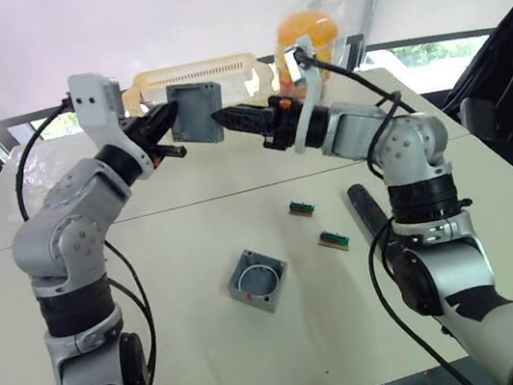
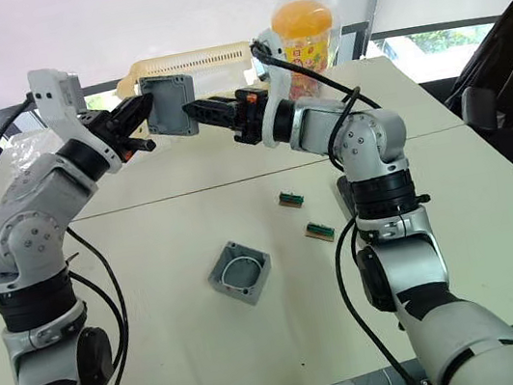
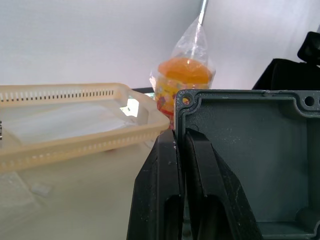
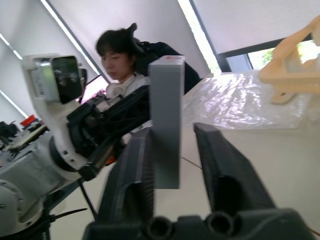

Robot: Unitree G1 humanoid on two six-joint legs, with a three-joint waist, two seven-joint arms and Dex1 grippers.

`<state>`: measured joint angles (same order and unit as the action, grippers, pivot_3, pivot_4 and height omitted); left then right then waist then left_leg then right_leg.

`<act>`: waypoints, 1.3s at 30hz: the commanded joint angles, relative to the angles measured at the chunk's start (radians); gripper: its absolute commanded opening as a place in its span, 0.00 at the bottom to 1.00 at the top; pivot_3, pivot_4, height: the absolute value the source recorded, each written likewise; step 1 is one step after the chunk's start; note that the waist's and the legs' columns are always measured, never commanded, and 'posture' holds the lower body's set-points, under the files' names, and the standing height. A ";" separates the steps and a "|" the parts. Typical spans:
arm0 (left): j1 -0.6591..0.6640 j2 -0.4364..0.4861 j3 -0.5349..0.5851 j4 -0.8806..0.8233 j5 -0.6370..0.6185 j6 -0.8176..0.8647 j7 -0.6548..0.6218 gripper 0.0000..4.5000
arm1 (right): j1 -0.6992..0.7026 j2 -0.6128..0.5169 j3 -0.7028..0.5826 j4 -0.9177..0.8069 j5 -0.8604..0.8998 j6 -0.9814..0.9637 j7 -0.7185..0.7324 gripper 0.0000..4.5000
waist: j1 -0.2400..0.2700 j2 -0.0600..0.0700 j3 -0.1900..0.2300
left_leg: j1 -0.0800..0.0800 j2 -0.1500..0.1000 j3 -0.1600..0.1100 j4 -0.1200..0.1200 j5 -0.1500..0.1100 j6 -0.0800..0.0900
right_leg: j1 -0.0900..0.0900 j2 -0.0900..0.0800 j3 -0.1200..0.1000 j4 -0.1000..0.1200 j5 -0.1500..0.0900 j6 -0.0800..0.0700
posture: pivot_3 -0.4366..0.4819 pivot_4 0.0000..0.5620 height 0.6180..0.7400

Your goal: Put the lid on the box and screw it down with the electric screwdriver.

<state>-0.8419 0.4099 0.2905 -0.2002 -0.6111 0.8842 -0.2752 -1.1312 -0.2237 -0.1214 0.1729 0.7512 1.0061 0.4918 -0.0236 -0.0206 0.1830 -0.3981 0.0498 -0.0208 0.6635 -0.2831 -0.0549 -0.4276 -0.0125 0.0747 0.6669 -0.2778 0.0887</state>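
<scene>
Holding lid in air at far side of table, between both arms; nothing fitted or screwed yet. Box sits open on near table centre, well below lid. Electric screwdriver lies untouched on table at right. Left gripper clamped on lid's left edge. Right gripper fingers spread, straddling lid's right edge, not yet closed.

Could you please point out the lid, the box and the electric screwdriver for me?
lid (image 1: 195, 112), left eye view, its flat face.
box (image 1: 259, 280), left eye view, its rim.
electric screwdriver (image 1: 369, 212), left eye view, its black barrel.
</scene>
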 commanded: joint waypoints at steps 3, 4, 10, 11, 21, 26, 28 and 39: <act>-0.004 0.006 -0.001 -0.048 -0.024 -0.010 -0.005 0.00 | -0.031 0.005 -0.027 -0.012 0.016 -0.007 0.004 0.03 | 0.002 0.000 0.000 | 0.000 0.000 0.000 0.000 0.000 0.000 | 0.000 0.000 0.000 0.000 0.000 0.000 | 0.48 0.27 1.00; -0.002 0.008 0.001 -0.048 -0.024 -0.010 -0.006 0.00 | -0.031 0.006 -0.029 -0.012 0.019 -0.004 0.005 0.03 | 0.002 0.000 0.000 | 0.000 0.000 0.000 0.000 0.000 0.000 | 0.000 0.000 0.000 0.000 0.000 0.000 | 0.48 0.27 1.00; 0.012 0.026 0.002 -0.047 -0.024 -0.007 -0.018 0.08 | -0.030 0.011 -0.037 -0.023 0.030 0.012 0.001 0.03 | 0.001 0.000 0.000 | 0.000 0.000 0.000 0.000 0.000 0.000 | 0.000 0.000 0.000 -0.001 0.000 0.000 | 0.48 0.27 1.00; 0.014 0.032 0.003 -0.045 -0.029 -0.002 -0.028 0.15 | -0.029 0.012 -0.038 -0.026 0.031 0.014 0.000 0.03 | 0.001 0.000 0.000 | 0.000 0.000 0.000 0.000 0.000 0.000 | 0.000 0.000 0.000 0.000 0.000 0.000 | 0.48 0.27 1.00; 0.070 0.216 0.133 -0.048 -0.172 0.093 -0.185 0.74 | 0.018 -0.004 -0.073 -0.071 0.030 0.023 -0.050 0.03 | -0.015 0.001 0.000 | 0.000 0.000 0.000 0.000 0.000 0.000 | 0.000 0.000 0.000 -0.001 0.000 0.000 | 0.48 0.27 1.00; 0.136 0.327 0.186 -0.019 -0.232 0.133 -0.251 0.74 | 0.071 -0.043 -0.088 -0.138 0.028 0.011 -0.064 0.03 | -0.022 0.002 0.001 | -0.001 0.000 0.000 -0.001 0.000 0.000 | -0.001 0.000 0.000 -0.002 0.000 0.000 | 0.48 0.27 1.00; 0.177 0.341 0.208 -0.024 -0.281 0.157 -0.282 0.74 | 0.128 -0.092 -0.051 -0.220 -0.016 -0.049 -0.022 0.03 | -0.021 0.002 0.001 | -0.001 0.000 0.000 -0.001 0.000 0.000 | -0.001 0.000 0.000 -0.002 0.000 0.000 | 0.48 0.27 1.00; 0.466 0.454 0.041 -0.041 -0.253 0.080 -0.598 0.74 | 0.613 -0.377 0.286 -0.489 -0.694 -1.122 0.211 0.03 | -0.024 0.002 0.002 | 0.000 0.000 0.000 -0.002 0.000 0.000 | -0.001 0.001 0.000 -0.002 -0.001 0.000 | 0.48 0.27 1.00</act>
<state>-0.3727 0.8329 0.3430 -0.2647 -0.8868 1.0045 -0.8178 -0.5429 -0.5790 0.1529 -0.2946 0.1686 0.0827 0.7099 -0.0472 -0.0186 0.1848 -0.3978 0.0501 -0.0210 0.6616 -0.2832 -0.0549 -0.4279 -0.0114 0.0747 0.6646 -0.2785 0.0890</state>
